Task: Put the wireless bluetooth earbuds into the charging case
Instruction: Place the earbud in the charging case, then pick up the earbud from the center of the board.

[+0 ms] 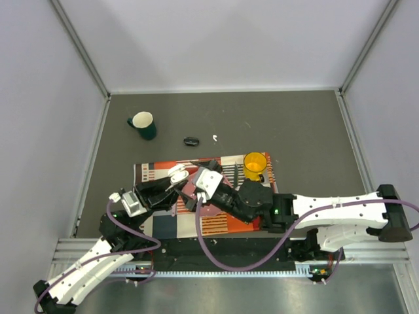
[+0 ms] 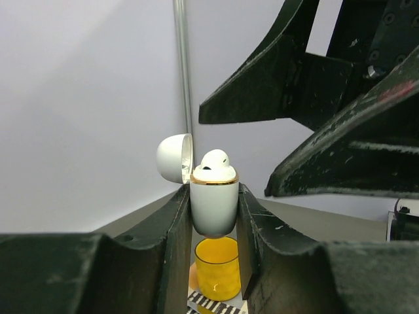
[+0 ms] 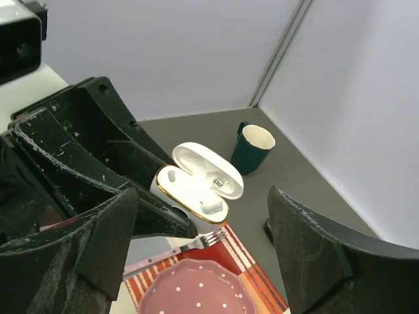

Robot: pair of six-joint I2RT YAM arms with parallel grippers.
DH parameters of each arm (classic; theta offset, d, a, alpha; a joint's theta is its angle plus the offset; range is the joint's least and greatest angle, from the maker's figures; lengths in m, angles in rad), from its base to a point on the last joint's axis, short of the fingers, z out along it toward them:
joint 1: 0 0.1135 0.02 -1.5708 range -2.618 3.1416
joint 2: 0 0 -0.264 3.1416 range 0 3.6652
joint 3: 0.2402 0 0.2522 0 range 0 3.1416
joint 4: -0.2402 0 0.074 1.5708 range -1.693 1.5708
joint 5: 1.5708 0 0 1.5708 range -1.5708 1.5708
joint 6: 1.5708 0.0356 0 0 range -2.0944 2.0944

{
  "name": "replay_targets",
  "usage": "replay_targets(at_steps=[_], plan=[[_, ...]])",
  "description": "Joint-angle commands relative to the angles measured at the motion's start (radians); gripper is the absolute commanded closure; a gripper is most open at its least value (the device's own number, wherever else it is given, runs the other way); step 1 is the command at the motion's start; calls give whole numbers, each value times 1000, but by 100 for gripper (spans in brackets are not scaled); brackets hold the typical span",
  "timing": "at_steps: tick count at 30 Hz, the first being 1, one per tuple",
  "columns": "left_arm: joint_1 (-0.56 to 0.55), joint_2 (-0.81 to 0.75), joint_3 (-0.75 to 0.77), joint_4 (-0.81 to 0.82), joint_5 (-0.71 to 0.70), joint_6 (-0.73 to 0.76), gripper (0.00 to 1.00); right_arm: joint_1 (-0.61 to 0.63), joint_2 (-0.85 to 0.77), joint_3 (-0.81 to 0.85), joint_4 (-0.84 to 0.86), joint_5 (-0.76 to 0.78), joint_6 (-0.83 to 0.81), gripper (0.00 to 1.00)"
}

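Left claw [image 2: 213, 219]: clamped on the body of the charging case [image 2: 213, 204], holding it upright above the patterned placemat [image 1: 214, 226], at the near-middle of the surface [image 1: 301, 131]. Lid hinged back, open. Seated earbud [image 2: 215, 161] in the case mouth, its top proud of the gold rim. Loose earbud [image 1: 215, 138] lies on bare surface toward the far edge, just right of a black oval object [image 1: 190, 141].

Right claw [image 3: 204, 222]: fingers wide apart, holding nothing, straddling the open case from the right and close against the left claw. The two arms crowd each other over the mat's left half.

Around it:
- orange cup [image 1: 255, 163] at the mat's far right corner, just beyond the right arm
- pink dotted dish [image 3: 193, 289] and fork [image 3: 204, 240] on the mat, below the case
- dark green mug [image 1: 143, 124] near the far left corner, well apart

Open room: far right part of the surface and the mid-right beyond the right arm are open. Walls close off the left, far and right edges.
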Motion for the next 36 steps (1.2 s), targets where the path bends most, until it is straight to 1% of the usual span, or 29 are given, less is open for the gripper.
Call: replay_targets(at_steps=[1,5,7,12,13,14,16,17,18,19,20,21,22,23,24,25,26,27,28,29,30,31,32,33,36], plan=[[1,-1,4,62,-14,8,100,15,-108,-2,96,-1,62,18],[1,-2,2,61,-18,9,100,16,-182,-45,196,38,53,14],[2,-4,0,61,-18,8,100,15,-209,-62,213,64,51,12],[1,-4,2,64,-15,6,100,-5,-240,-73,202,147,65,9],[1,-5,2,64,-15,5,100,-11,-236,-63,193,173,79,9],[1,-7,3,62,-15,5,100,-40,-232,-54,173,237,98,9],[1,-19,4,51,-14,5,100,-89,-214,8,10,312,221,8],[1,-24,7,47,-15,5,100,-123,-208,36,-72,314,290,8],[2,-30,7,39,-20,6,100,-205,-190,62,-153,314,445,9],[1,-40,10,30,-23,9,100,-244,-180,110,-307,314,514,9],[1,-50,13,12,-24,11,100,-283,-170,128,-382,297,583,9],[1,-56,14,2,-28,15,100,-371,-157,142,-449,271,694,11],[1,-68,17,-7,-29,17,100,-410,-150,154,-527,197,744,11],[1,-76,20,-27,-35,19,100,-459,-145,161,-572,159,843,12],[1,-83,22,-36,-37,19,100,-503,-137,168,-603,113,885,15],[1,-97,23,-45,-41,19,100,-586,-115,174,-623,25,917,16],[1,-102,26,-51,-43,19,100,-620,-96,181,-661,-11,966,17],[1,-109,27,-64,-44,20,100,-651,-70,190,-680,-49,973,19],[1,-116,28,-65,-47,20,100,-698,-8,228,-703,-110,972,19],[1,-119,30,-70,-46,19,100,-714,40,257,-759,-131,961,19],[1,-117,31,-76,-47,19,100,-725,82,289,-787,-143,943,19],[1,-117,33,-81,-46,17,100,-735,121,355,-810,-157,915,19],[1,-117,39,-85,-41,19,100,-734,210,390,-836,-149,881,19],[1,-114,40,-93,-40,19,100,-735,247,444,-876,-137,869,18],[1,-119,45,-100,-37,19,100,-758,390,528,-915,-169,843,17]])
